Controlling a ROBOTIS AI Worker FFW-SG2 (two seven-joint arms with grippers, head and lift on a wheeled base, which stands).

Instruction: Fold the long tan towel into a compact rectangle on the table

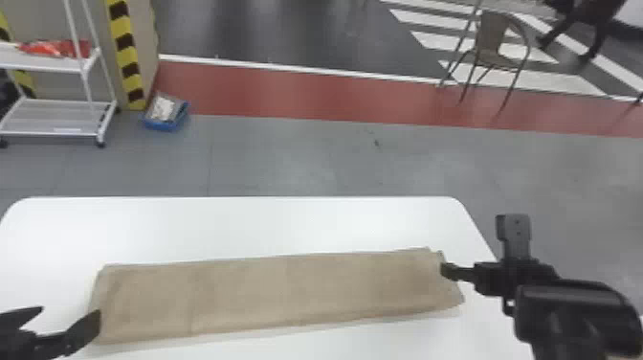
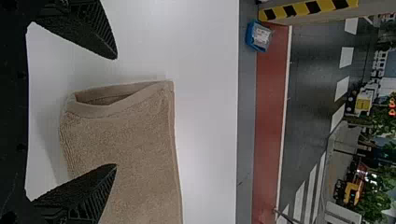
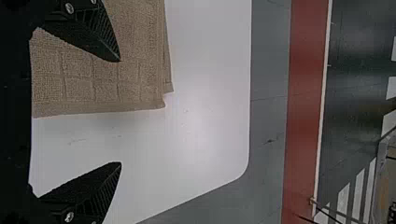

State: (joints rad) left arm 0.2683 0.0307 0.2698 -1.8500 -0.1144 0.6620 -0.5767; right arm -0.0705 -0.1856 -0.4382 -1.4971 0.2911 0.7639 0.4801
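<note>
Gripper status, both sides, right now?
Left gripper: open, empty, at the left end of the long tan towel.
Right gripper: open, empty, at the towel's right end.

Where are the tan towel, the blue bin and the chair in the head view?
Tan towel (image 1: 277, 293): head view, on the middle of its long upper face.
Blue bin (image 1: 164, 126): head view, on its near wall.
Chair (image 1: 492, 32): head view, on its backrest.
</note>
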